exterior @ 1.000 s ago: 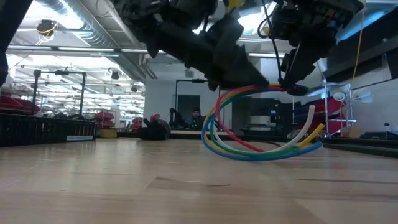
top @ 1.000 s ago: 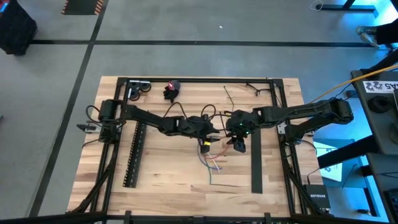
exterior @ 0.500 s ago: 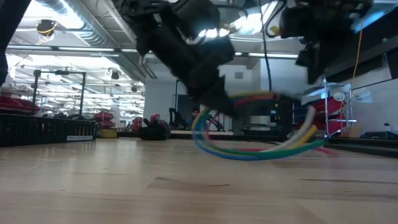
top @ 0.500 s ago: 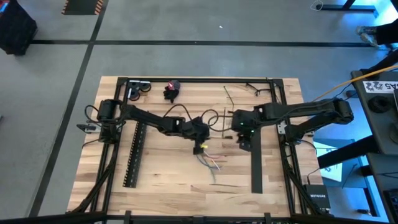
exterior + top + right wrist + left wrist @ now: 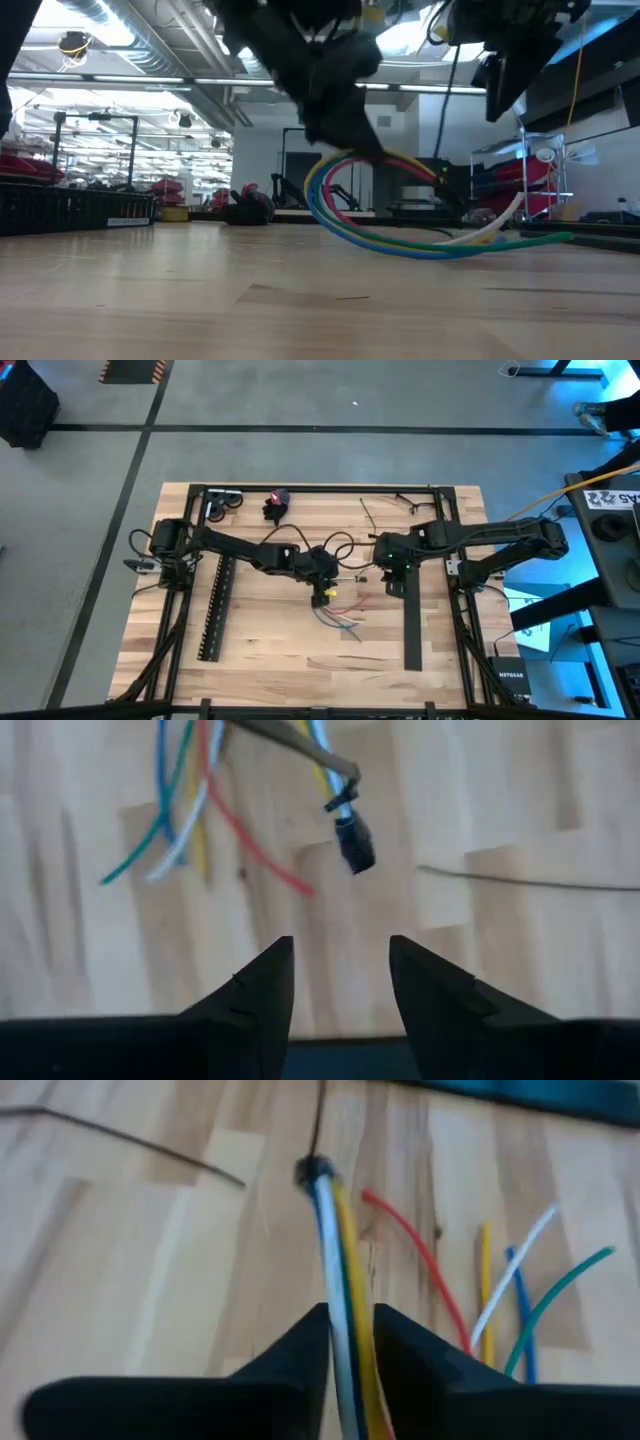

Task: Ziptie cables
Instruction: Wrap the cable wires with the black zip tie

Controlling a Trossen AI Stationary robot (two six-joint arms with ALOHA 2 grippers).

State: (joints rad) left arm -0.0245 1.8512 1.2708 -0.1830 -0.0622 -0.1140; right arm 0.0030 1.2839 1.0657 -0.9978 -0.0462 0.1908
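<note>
So the cables [image 5: 338,612] are a loose bunch of thin bendy wires: white, yellow, red, green and blue, pulled together at a short black end [image 5: 354,844]. They sit around the middle of the light wooden table [image 5: 260,650]. From table level they arch up in a loop and then trail off along the wood, free tips fanned out and some curling up.

The left gripper [image 5: 350,1342] has its two dark fingers closed on the bundle, with the white and yellow strands running right between them and the black end sticking out past the tips.

The right gripper [image 5: 340,975] hangs just beside the black end, not touching it, fingers spread with nothing between them.

Further out, a long black slotted bar [image 5: 214,610] lies along the left side, and a plain black bar [image 5: 411,628] on the right.
</note>
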